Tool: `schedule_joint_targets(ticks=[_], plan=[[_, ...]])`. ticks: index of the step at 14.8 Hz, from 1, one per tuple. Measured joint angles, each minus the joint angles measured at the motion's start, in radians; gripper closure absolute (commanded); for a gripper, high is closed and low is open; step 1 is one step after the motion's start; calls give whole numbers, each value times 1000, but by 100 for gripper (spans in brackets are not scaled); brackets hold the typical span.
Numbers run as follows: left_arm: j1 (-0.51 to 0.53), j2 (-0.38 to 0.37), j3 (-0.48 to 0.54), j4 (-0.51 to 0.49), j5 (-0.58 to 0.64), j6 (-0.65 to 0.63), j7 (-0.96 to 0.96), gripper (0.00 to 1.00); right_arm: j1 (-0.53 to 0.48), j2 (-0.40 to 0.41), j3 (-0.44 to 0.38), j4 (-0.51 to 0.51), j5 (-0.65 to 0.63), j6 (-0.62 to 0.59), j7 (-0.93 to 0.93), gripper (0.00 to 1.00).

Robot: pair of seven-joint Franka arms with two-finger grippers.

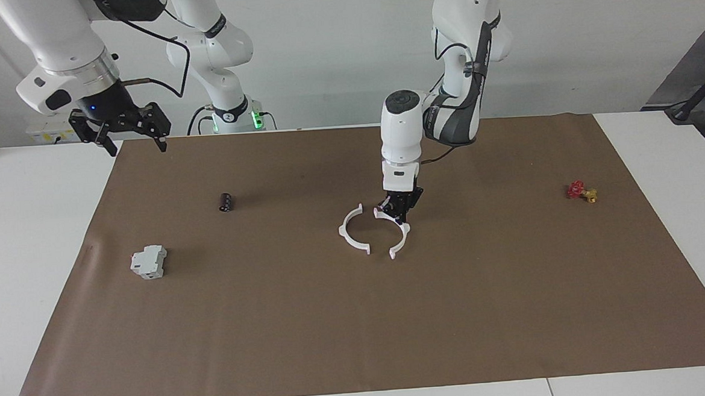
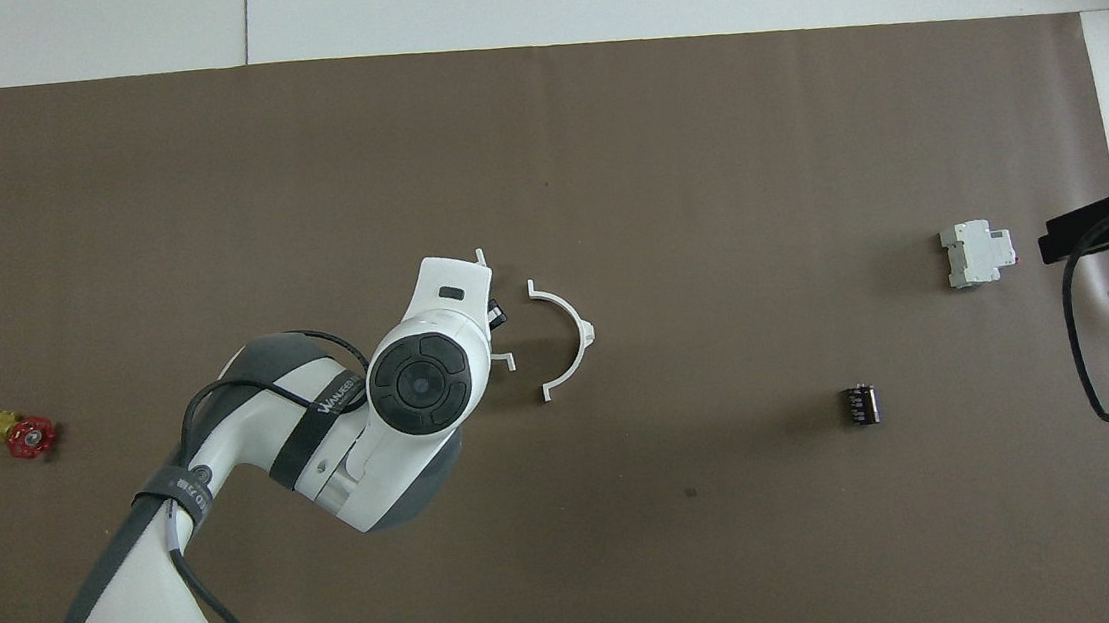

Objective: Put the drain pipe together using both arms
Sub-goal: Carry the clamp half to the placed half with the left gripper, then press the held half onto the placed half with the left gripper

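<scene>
The drain pipe is two white half-rings in the middle of the brown mat. My left gripper (image 1: 396, 211) is shut on one half-ring (image 1: 404, 234) near its middle and holds it low at the mat. The other half-ring (image 1: 343, 230) lies flat beside it, toward the right arm's end. Their open sides face each other with small gaps between the tabs. In the overhead view my left wrist hides most of the held half (image 2: 506, 359); the free half (image 2: 575, 320) shows whole. My right gripper (image 1: 137, 143) waits open, raised over the mat's edge.
A grey-white boxy block (image 1: 149, 262) and a small black cylinder (image 1: 226, 201) lie toward the right arm's end. A red and yellow valve piece (image 1: 580, 192) lies toward the left arm's end. The brown mat (image 1: 359, 330) covers the white table.
</scene>
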Motion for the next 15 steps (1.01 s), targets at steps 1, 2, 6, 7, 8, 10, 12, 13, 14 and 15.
schedule_joint_targets(ticks=[1, 2, 6, 7, 8, 10, 12, 13, 14, 15], plan=[[-5, 4, -2, 0, 0, 3, -1, 100, 0, 0, 0, 0, 0, 0, 0, 0], [-15, 8, -2, 0, 1, 5, -2, 100, 0, 0, 0, 0, 0, 0, 0, 0], [-40, 26, -2, 0, 39, 7, -10, 100, 0, 0, 0, 0, 0, 0, 0, 0], [-42, 29, -3, -1, 54, 7, -10, 100, 0, 0, 0, 0, 0, 0, 0, 0], [-43, 31, -3, -1, 62, 7, -10, 100, 0, 0, 0, 0, 0, 0, 0, 0], [-50, 33, -2, -2, 64, 7, -10, 100, 0, 0, 0, 0, 0, 0, 0, 0], [-57, 33, -4, -2, 65, 7, -10, 100, 0, 0, 0, 0, 0, 0, 0, 0], [-62, 33, -4, -2, 65, 7, -10, 100, 0, 0, 0, 0, 0, 0, 0, 0], [-67, 33, -4, -3, 65, 7, -10, 100, 0, 0, 0, 0, 0, 0, 0, 0], [-70, 33, -4, -4, 65, 7, -10, 100, 0, 0, 0, 0, 0, 0, 0, 0]])
